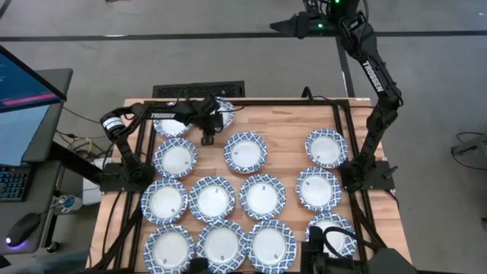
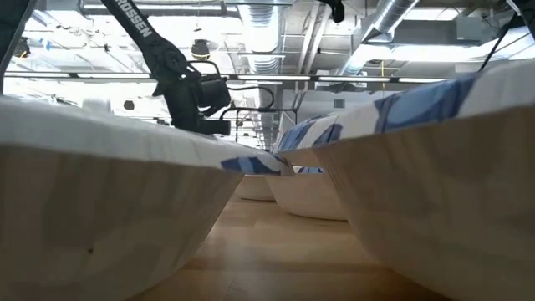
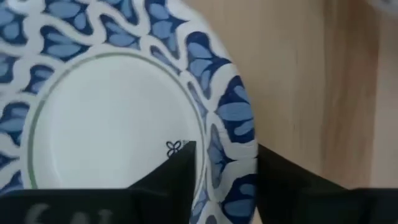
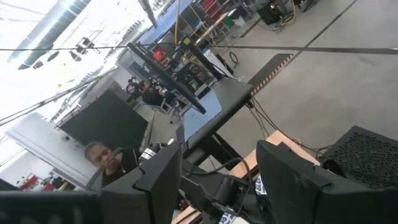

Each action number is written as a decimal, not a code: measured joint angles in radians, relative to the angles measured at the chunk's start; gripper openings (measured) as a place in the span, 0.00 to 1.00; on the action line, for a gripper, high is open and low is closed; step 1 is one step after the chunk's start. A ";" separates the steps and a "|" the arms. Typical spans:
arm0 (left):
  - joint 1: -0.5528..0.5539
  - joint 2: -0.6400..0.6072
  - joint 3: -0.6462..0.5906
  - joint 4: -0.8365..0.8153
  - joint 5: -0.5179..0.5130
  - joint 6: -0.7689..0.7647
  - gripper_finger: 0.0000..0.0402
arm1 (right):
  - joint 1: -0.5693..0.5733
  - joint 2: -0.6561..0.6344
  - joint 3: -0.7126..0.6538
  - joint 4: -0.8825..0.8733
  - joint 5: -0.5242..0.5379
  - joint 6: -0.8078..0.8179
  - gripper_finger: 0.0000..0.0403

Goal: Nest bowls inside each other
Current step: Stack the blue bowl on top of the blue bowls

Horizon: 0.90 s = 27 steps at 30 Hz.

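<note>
Left gripper [image 3: 214,186] at the second bowl from the left in the far row; fingers straddling its rim.

One dark finger [image 3: 177,180] sits inside on the white centre, the other outside the blue-patterned rim, jaws part-way closed about the edge; firm grip or not, cannot tell. That bowl lies at the table's [image 1: 285,156] far edge, just right of the bowl in the far left corner; the other bowls [image 1: 262,195] lie singly in rows across the wood. Right gripper [image 1: 283,25] raised beyond the table's far edge, fingers apart, holding nothing.
</note>
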 joint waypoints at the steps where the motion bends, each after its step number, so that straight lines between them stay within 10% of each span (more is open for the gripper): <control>1: 0.000 0.000 0.004 -0.001 0.000 -0.001 0.25 | 0.000 0.000 0.000 0.000 0.000 0.000 0.57; 7: -0.023 0.000 0.046 -0.034 -0.010 -0.040 0.03 | -0.001 0.000 0.000 -0.054 0.003 -0.028 0.57; 18: -0.184 -0.124 0.186 -0.304 -0.185 -0.107 0.00 | -0.062 0.000 0.000 -0.170 0.007 -0.100 0.57; 27: -0.383 -0.254 0.203 -0.325 -0.089 -0.255 0.00 | -0.120 0.000 0.000 -0.527 0.102 -0.311 0.57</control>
